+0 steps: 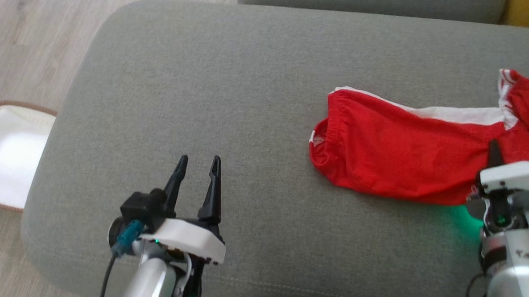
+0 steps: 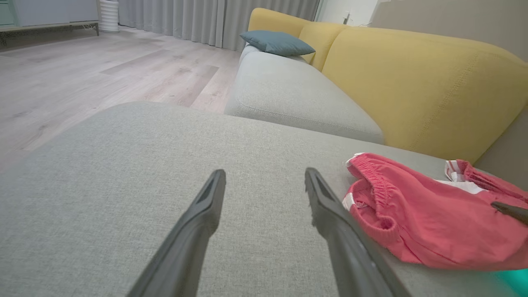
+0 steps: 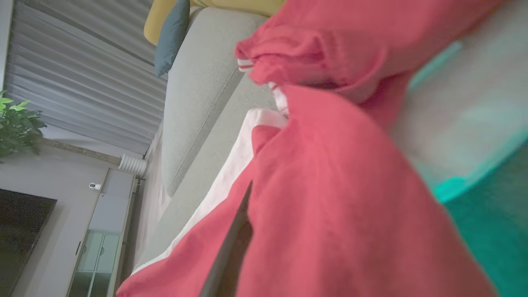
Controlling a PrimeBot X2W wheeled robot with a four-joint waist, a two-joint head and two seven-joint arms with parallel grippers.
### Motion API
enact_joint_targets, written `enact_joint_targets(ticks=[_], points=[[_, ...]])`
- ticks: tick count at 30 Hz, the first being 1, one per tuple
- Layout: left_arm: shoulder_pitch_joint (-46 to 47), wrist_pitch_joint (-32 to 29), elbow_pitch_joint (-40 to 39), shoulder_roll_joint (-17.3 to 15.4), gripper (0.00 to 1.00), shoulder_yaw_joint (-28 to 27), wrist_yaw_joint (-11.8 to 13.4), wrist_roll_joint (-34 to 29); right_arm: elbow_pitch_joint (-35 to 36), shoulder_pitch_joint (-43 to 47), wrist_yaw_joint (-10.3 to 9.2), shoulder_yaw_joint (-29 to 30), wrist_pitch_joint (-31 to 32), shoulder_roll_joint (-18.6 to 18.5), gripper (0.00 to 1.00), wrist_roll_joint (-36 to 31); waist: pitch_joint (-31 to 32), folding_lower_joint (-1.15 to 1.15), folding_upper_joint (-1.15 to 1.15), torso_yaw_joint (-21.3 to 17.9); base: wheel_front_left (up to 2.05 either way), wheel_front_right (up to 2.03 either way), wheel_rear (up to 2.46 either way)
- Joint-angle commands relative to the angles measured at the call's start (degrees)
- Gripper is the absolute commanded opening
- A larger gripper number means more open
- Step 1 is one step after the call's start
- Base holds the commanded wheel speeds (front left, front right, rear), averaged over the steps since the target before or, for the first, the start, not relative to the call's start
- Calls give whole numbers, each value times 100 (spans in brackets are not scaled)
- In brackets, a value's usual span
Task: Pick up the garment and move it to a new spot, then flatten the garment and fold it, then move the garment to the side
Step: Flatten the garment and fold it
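Near the right edge of the grey sofa cushion (image 1: 243,78) lies the red garment (image 1: 394,151), its cloth clenched in the fingers of the right gripper (image 1: 495,149). Lift slowly, checking that the pinch holds. The left gripper (image 1: 199,165), fingers released, hovers over bare cushion.

The red shorts (image 1: 407,155) run past the head view's right edge. Cloth folds over the right tool (image 3: 245,202), hiding one finger, and the fabric nearest that camera is blurred. A white basket (image 1: 6,159) is cut by the left edge.
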State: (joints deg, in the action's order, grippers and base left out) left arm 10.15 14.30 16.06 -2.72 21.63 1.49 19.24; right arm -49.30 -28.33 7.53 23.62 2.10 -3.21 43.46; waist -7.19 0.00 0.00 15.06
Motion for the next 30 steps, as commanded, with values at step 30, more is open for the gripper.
enact_joint_targets(ticks=[30], points=[[-309,70,17,-16,100,-225,-168,-189,851,319,-4,-3543,-992,34,0,925,606,0,0,491,0,0,0]])
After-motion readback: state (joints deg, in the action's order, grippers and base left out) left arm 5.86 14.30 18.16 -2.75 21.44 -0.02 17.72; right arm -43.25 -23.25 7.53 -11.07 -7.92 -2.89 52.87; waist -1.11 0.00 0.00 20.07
